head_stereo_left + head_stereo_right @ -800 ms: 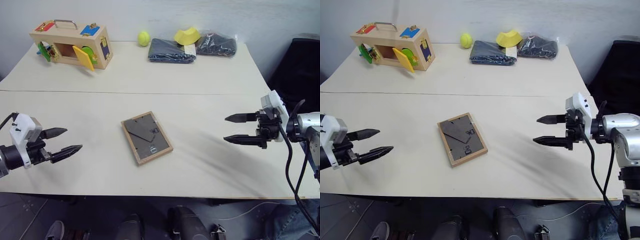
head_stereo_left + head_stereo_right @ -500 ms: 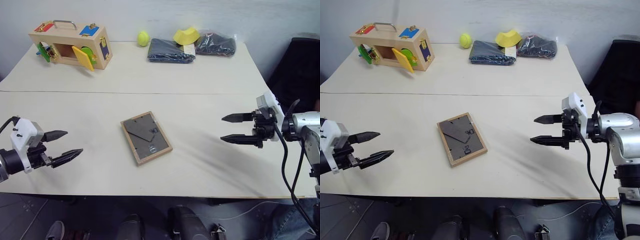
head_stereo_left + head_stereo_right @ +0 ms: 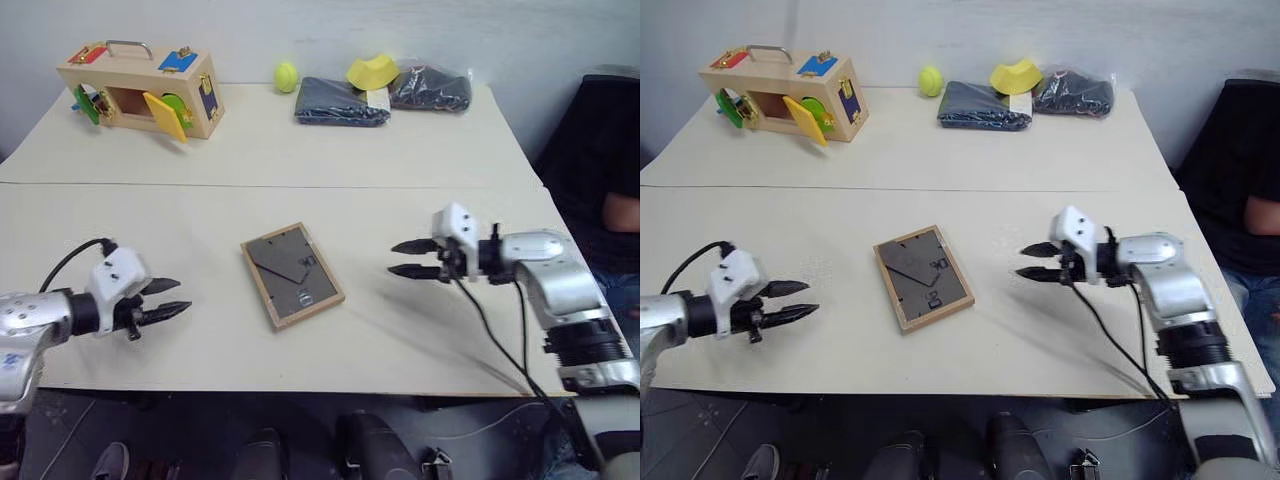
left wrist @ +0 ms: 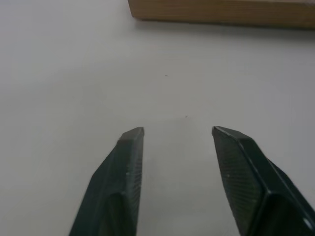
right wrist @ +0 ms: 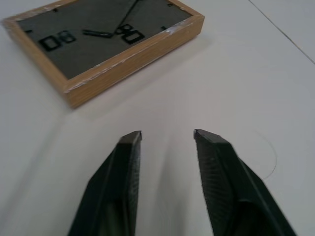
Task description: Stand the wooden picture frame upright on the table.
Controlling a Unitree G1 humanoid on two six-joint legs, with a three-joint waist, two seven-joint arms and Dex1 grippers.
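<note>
The wooden picture frame [image 3: 293, 275] lies flat near the middle of the table [image 3: 400, 160], dark grey backing and folded stand facing up. My left gripper [image 3: 180, 297] hovers low over the table to the frame's left, a short way off, open and empty. In the left wrist view its fingers [image 4: 125, 167] point at the frame's wooden edge [image 4: 221, 12]. To the frame's right, my right gripper [image 3: 392, 258] is also open and empty, a small gap from the frame. The right wrist view has the frame [image 5: 98, 44] just beyond the fingertips [image 5: 216, 157].
Along the far edge stand a wooden box with colourful doors [image 3: 140, 92], a tennis ball [image 3: 287, 76], a yellow object [image 3: 373, 71], folded dark cloth [image 3: 342, 102] and a dark bag [image 3: 430, 88]. A person's arm [image 3: 622, 210] shows at the right edge.
Both grippers have moved inward toward the frame, the right one farther, and their jaws stand narrower than before. The frame has not moved.
</note>
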